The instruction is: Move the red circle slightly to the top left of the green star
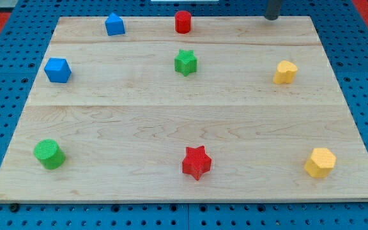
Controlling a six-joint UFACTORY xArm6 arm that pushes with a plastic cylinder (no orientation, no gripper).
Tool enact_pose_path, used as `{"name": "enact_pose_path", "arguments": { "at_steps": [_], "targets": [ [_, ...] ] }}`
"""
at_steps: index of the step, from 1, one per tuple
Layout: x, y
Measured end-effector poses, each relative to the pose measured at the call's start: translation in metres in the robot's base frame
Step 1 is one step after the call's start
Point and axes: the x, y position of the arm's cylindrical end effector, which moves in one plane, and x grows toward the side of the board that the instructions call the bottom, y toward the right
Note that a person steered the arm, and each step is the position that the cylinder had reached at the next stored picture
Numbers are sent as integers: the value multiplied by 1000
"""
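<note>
Camera view: ridged red circle, green star

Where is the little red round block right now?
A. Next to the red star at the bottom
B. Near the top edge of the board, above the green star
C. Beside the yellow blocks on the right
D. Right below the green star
B: the red circle sits near the board's top edge, directly above the green star with a clear gap between them.
</note>
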Motion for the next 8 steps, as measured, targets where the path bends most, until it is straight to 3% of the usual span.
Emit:
{"name": "enact_pose_path", "arguments": {
  "at_steps": [2, 5, 7, 8],
  "targets": [
    [0, -44],
    [4, -177],
    [1, -185],
    [1, -222]
  ]
}}
